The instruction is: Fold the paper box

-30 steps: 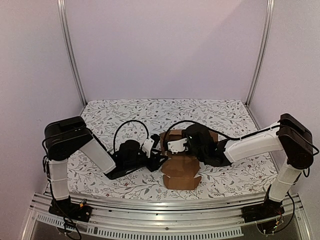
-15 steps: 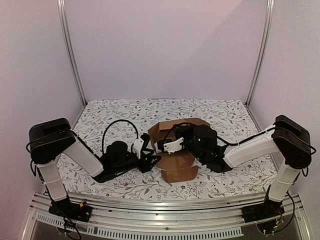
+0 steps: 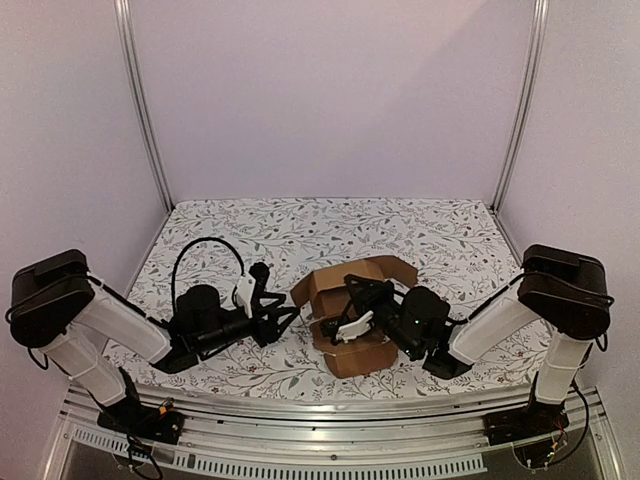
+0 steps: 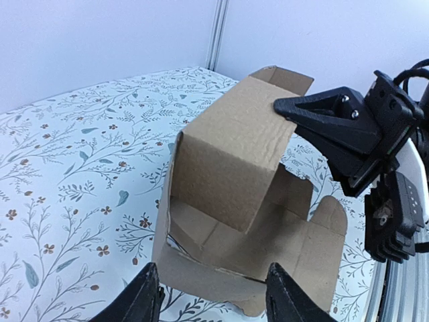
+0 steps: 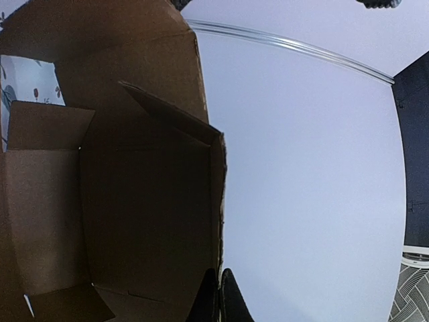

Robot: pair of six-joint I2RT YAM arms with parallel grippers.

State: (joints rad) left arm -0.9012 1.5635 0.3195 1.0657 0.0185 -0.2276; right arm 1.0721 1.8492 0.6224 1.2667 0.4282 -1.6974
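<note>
While the right gripper [image 4: 287, 107] clamps its fingers on the top edge of a raised wall of the paper box [image 4: 228, 168], the left gripper [image 4: 211, 295] holds its fingers apart, the half-folded box just ahead of them on the floral table [image 4: 80, 154].

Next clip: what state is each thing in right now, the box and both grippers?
paper box: partly folded, walls raised, top flaps open.
left gripper: open, facing the box, gripping nothing.
right gripper: shut on the edge of one box wall.
</note>
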